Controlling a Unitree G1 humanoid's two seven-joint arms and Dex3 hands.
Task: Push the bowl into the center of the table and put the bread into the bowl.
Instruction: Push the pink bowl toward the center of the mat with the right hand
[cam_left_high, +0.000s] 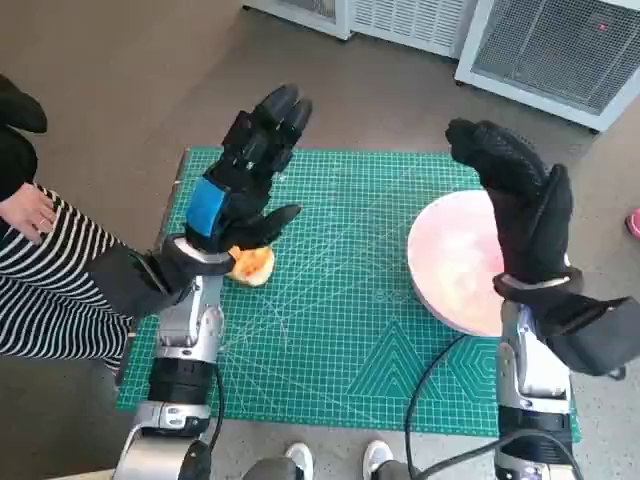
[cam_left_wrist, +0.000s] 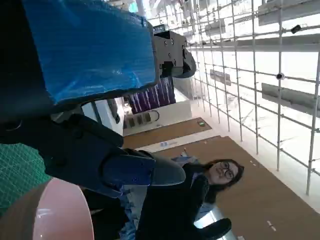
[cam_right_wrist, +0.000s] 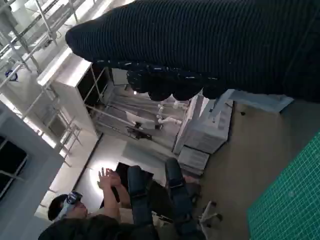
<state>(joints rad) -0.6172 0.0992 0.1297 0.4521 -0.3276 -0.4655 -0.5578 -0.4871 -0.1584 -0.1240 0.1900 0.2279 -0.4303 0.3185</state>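
A pink bowl (cam_left_high: 455, 268) sits on the right side of the green cutting mat (cam_left_high: 340, 300); its rim (cam_left_wrist: 65, 210) also shows in the left wrist view. A golden piece of bread (cam_left_high: 252, 266) lies on the mat's left side. My left hand (cam_left_high: 245, 170) is raised above the bread with its fingers spread, holding nothing. My right hand (cam_left_high: 515, 195) is lifted over the bowl's right half, fingers stretched out, and nothing is in it. The glove (cam_right_wrist: 200, 45) fills the right wrist view's upper part.
A person in a striped garment (cam_left_high: 40, 270) sits at the mat's left edge, a hand (cam_left_high: 28, 212) resting on the lap. White units (cam_left_high: 540, 45) stand beyond the table. Feet (cam_left_high: 335, 458) show at the near edge. Seated people appear in both wrist views.
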